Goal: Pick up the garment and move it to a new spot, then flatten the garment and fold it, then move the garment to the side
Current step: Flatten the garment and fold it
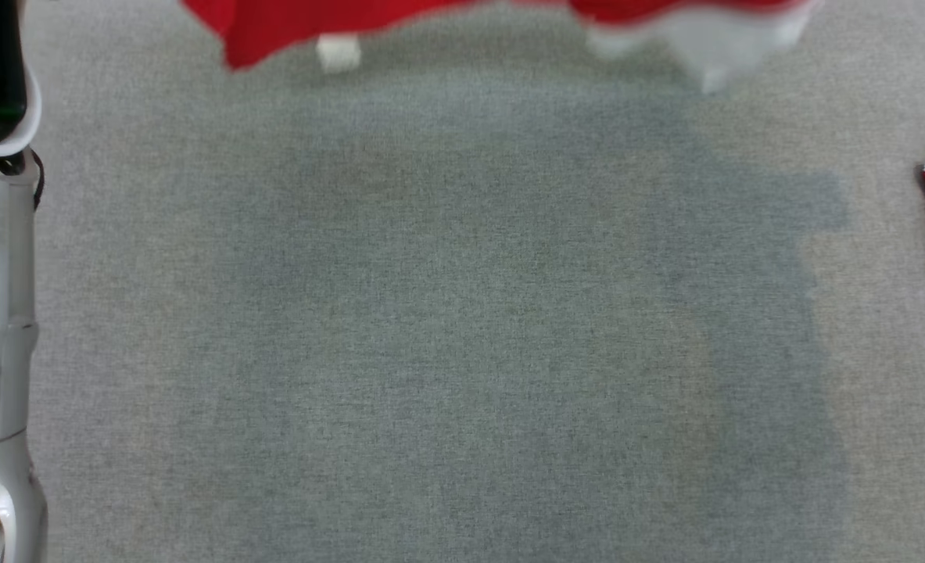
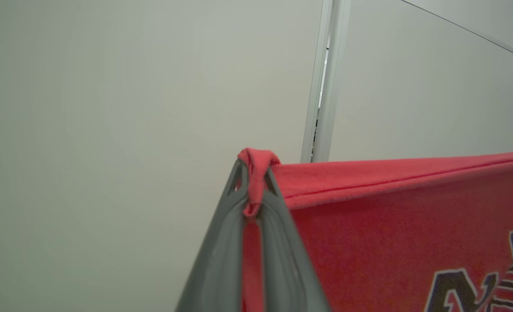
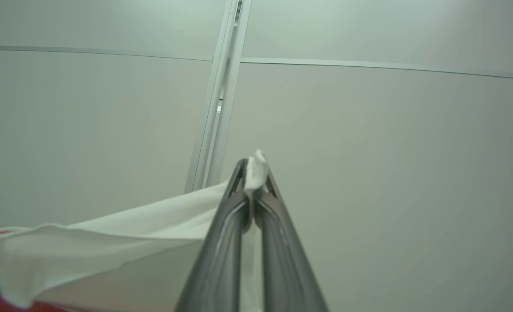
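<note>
Left tool (image 2: 255, 182) pinches a red corner of the red-and-white shirt (image 2: 390, 216); right tool (image 3: 253, 177) pinches its white edge, above the grey tabletop (image 1: 462, 313).

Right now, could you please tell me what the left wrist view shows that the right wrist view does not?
Left wrist view: the left gripper shut on a red corner of the garment, whose hem runs taut to the right above dark printed lettering. Right wrist view: the right gripper shut on the garment's white part, which sags leftward. Both: a gripper pinching cloth held up, with pale wall panels and a vertical seam behind.
</note>
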Controlling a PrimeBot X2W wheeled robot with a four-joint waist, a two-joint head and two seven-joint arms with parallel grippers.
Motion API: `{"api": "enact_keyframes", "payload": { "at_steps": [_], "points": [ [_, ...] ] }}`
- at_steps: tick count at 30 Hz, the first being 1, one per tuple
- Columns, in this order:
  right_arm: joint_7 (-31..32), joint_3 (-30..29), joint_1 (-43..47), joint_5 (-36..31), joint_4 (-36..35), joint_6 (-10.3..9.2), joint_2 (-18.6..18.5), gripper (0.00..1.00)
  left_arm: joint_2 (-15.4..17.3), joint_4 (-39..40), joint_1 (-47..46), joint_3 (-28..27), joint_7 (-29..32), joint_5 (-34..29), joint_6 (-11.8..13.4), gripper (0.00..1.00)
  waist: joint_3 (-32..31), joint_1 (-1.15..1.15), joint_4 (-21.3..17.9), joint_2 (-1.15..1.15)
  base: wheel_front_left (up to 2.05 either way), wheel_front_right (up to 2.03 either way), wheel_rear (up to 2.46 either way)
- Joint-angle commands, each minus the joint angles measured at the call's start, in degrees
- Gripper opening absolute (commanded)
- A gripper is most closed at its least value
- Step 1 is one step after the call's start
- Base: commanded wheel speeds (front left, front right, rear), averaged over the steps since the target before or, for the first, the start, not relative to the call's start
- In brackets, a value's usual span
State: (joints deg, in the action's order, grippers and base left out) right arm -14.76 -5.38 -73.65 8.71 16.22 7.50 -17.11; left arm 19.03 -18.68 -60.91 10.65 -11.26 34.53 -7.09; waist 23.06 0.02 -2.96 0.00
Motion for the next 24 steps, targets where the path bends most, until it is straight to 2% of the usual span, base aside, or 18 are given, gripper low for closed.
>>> {"api": "enact_keyframes", "payload": {
  "at_steps": [1, 6, 9, 12, 14, 18, 24],
  "points": [
    [-0.4, -1.07, 0.13, 0.24, 0.2, -0.03, 0.06, 0.0, -0.17, -1.77, -0.36, 0.04, -0.91, 0.79, -0.16, 0.0, 0.89, -0.02, 0.37, 0.0, 0.0, 0.0, 0.0],
    [-0.43, -3.65, 11.13, 2.22, -3.84, -0.05, 0.98, 0.0, -0.64, -7.87, 6.42, 1.82, -3.08, 0.99, -0.28, 0.0, 1.68, -0.02, -0.36, 0.0, 0.0, 0.0, 0.0],
    [-0.47, -6.18, 22.61, 4.22, -6.54, -0.07, 2.27, 0.0, -1.63, -11.63, 12.9, 2.77, -3.68, 1.81, -0.2, 0.0, 1.72, -0.02, -0.64, 0.0, 0.0, 0.0, 0.0],
    [-0.48, -8.31, 35.04, 6.34, -7.47, -0.08, 5.08, 0.0, -3.29, -15.29, 20.25, 3.52, -3.94, 3.2, -0.23, 0.0, 1.48, -0.02, -1.04, 0.0, 0.0, 0.0, 0.0],
    [-0.49, -9.29, 43.0, 7.11, -7.23, -0.08, 7.77, 0.0, -4.01, -16.58, 24.55, 2.93, -3.99, 3.32, -0.24, 0.0, 1.03, -0.02, -1.41, 0.0, 0.0, 0.0, 0.0],
    [-0.49, -8.86, 55.21, 8.31, -5.55, -0.06, 11.17, 0.0, -7.53, -18.7, 33.06, 3.5, -3.92, 3.46, -0.26, 0.0, -0.5, -0.02, -1.95, 0.0, 0.0, 0.0, 0.0],
    [-0.49, -6.09, 66.32, 8.95, -2.09, -0.06, 13.38, 0.0, -12.28, -20.75, 45.04, 0.27, -3.57, 2.51, -0.28, 0.0, -4.47, -0.02, -2.88, 0.0, 0.0, 0.0, 0.0]
  ]
}}
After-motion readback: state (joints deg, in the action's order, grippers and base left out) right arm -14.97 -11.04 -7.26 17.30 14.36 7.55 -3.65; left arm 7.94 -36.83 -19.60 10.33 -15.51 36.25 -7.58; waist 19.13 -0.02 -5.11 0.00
